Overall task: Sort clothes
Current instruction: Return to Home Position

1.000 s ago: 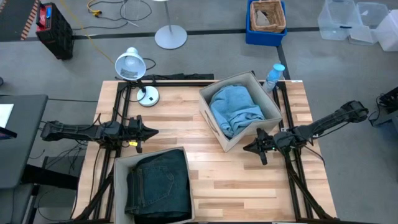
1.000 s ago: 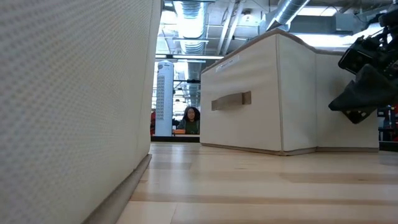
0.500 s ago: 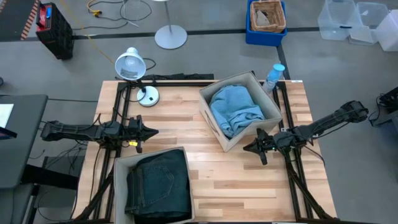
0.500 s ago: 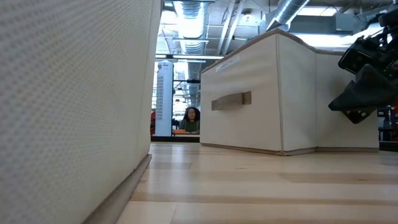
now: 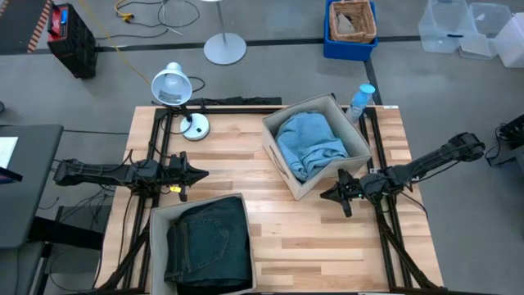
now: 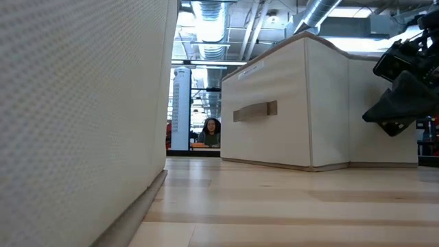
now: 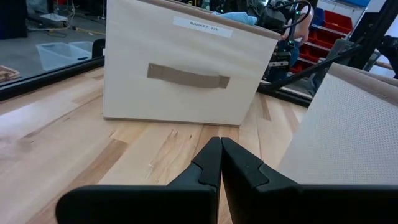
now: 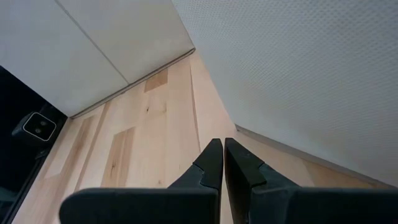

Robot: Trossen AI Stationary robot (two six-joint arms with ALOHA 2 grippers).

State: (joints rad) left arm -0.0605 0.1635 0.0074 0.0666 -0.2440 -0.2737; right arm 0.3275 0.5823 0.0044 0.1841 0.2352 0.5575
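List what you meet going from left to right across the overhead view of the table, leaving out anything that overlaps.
dark jeans → light blue clothes → bottle. Left out: the lamp and left gripper overlap the jeans; the right gripper overlaps the light blue clothes.

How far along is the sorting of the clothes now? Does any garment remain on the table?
Done: the light blue denim piece lies in the right-side bin and the dark jeans in the left-side bin. No garment shows on the table. In hand: nothing. The left gripper and right gripper are shut and empty. Left: probably only parking the arms.
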